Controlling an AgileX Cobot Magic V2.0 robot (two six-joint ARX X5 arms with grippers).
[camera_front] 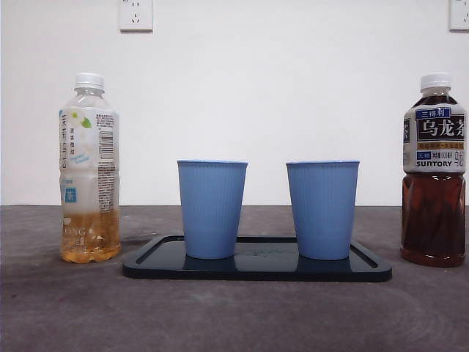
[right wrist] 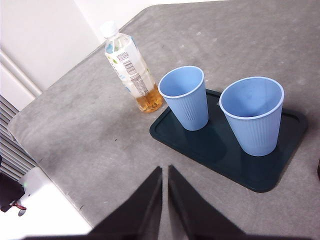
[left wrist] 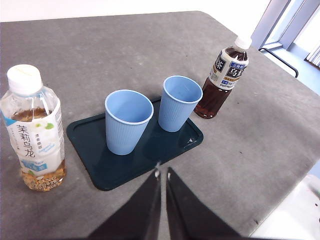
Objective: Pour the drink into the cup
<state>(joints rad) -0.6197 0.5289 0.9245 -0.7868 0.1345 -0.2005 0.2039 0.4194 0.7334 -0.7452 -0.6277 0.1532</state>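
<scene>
Two blue paper cups (camera_front: 212,209) (camera_front: 322,209) stand upright and empty on a dark tray (camera_front: 256,268). A clear bottle with a little pale yellow tea (camera_front: 89,169) stands left of the tray, cap on. A dark oolong tea bottle (camera_front: 434,170) stands to the right, capped. In the left wrist view the cups (left wrist: 128,121) (left wrist: 179,102), the pale bottle (left wrist: 35,129) and the dark bottle (left wrist: 223,81) all show, with my left gripper (left wrist: 162,173) shut, high above the tray's near side. My right gripper (right wrist: 165,171) is shut too, above the table short of the tray (right wrist: 265,172).
The grey table (camera_front: 234,315) runs out to a rounded corner (right wrist: 30,120) near the pale bottle (right wrist: 132,70). A white wall with two sockets (camera_front: 135,15) stands behind. Neither arm shows in the front view.
</scene>
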